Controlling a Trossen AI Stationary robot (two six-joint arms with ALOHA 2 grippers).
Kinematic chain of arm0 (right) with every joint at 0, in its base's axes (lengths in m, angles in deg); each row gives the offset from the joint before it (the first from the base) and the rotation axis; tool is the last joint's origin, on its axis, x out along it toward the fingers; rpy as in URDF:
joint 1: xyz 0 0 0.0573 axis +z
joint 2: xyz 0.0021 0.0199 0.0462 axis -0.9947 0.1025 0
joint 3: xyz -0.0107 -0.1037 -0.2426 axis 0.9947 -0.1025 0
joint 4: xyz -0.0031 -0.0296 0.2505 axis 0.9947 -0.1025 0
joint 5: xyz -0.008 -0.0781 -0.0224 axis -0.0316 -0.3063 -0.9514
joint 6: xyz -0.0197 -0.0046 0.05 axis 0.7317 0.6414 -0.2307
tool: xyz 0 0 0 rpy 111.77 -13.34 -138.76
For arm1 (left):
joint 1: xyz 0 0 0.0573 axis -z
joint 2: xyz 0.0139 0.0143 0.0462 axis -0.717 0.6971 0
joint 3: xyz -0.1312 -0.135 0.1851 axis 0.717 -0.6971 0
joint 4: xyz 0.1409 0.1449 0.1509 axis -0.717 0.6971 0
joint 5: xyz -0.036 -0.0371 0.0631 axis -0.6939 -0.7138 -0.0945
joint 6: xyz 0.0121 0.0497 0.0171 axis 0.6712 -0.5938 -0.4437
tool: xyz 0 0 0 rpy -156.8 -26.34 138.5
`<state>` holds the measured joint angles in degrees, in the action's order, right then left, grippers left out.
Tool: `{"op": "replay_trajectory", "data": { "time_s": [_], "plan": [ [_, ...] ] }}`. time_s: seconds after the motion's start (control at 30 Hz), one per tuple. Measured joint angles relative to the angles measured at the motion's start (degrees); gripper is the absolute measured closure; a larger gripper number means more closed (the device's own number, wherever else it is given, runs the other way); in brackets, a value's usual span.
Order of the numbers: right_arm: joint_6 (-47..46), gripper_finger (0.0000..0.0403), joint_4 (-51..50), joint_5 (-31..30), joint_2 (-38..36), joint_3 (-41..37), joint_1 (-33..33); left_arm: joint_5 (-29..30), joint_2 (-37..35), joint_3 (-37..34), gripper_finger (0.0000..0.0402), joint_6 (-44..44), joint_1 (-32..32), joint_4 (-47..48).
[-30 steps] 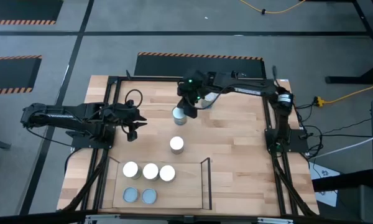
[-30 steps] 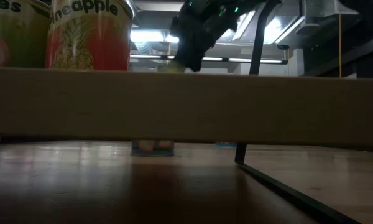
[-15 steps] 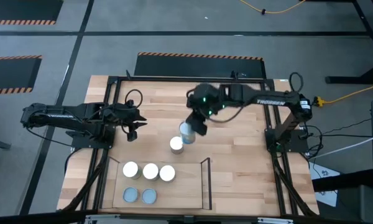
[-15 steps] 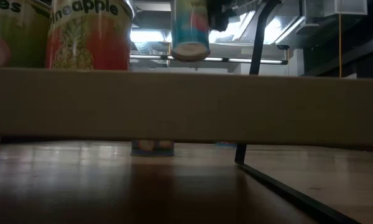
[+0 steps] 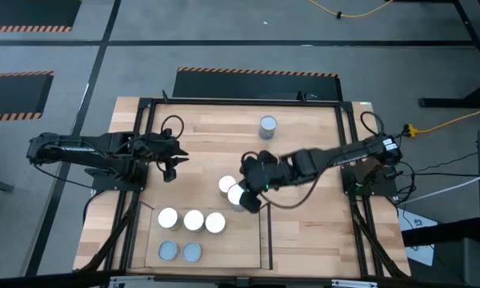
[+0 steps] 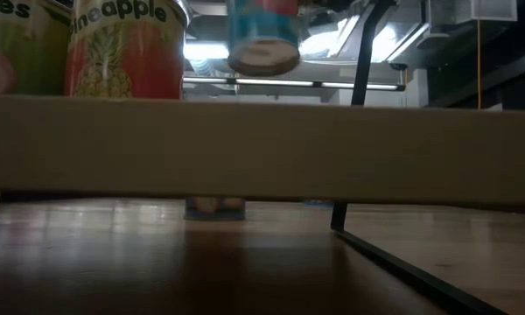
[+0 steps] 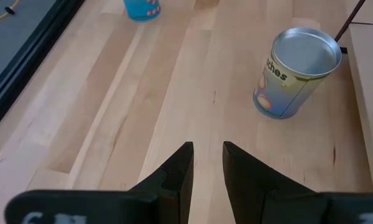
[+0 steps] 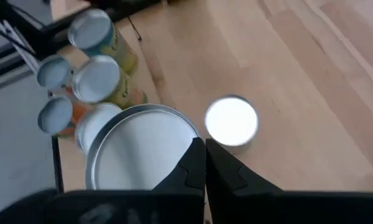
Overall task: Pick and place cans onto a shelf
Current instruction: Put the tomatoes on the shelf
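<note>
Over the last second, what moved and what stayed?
The right gripper carried its can from the table's far side toward the shelf, now lifted beside the loose can. A far can came into view. Left gripper and the five shelved cans stayed put.

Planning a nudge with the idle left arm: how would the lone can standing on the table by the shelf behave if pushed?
The can probably slides when pushed low: it stands upright on its flat base on the smooth wooden table. A high push could tip it, and its round wall would then roll. It looks rigid metal.
</note>
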<state>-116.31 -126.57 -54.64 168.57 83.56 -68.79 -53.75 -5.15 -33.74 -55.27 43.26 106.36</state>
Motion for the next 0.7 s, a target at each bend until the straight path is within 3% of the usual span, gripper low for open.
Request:
{"op": "replay_trajectory", "data": {
  "time_s": [0.17,0.7],
  "plan": [
    [-4.77,0.0403,0.14,-5.55,2.54,0.0,3.76,-0.01,0.0,0.0,0.0323,0.0,0.01,0.09],
    [-11.91,0.0403,0.62,-6.26,7.71,0.0,7.48,-0.02,0.0,0.0,0.0323,-0.03,3.24,0.15]
  ]
}}
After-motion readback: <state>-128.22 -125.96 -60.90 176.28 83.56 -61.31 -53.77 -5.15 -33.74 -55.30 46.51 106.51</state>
